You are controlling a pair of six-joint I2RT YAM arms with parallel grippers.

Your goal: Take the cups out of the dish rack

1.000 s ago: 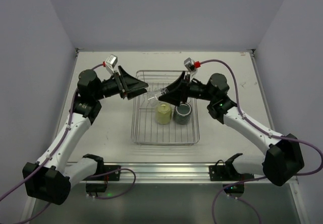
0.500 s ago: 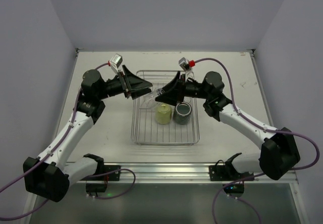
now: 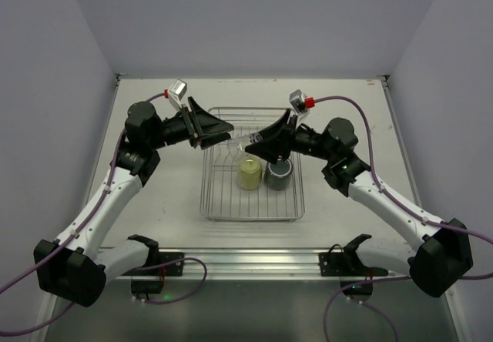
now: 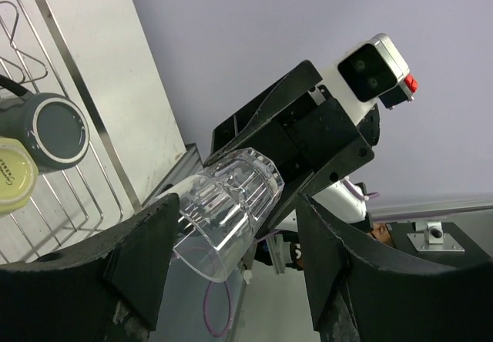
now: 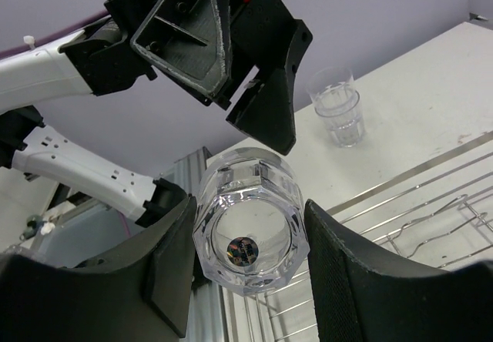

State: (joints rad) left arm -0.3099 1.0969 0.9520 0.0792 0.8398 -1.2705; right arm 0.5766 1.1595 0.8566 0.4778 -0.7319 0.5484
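My right gripper point(image 5: 248, 211) is shut on a clear tumbler point(image 5: 250, 238), held on its side in the air above the back of the dish rack point(image 3: 296, 203). In the top view the tumbler point(image 3: 241, 139) hangs between both grippers. My left gripper point(image 4: 237, 207) faces it, open, with its fingers on either side of the tumbler's point(image 4: 227, 211) mouth end; the left finger is close to the glass, the right one apart from it. A pale yellow cup point(image 3: 249, 174) and a dark grey mug point(image 3: 278, 174) stand in the rack. Another clear tumbler point(image 5: 337, 107) stands on the table outside the rack.
The rack's upright wire prongs point(image 5: 431, 234) run along its back part, below the held tumbler. The two wrists point(image 3: 192, 130) point(image 3: 296, 138) are close together over the rack. White table point(image 3: 347, 103) lies on both sides of it.
My right gripper still holds the clear tumbler up above the back of the rack. My left gripper has barely moved, and its open fingers still flank the tumbler's mouth.
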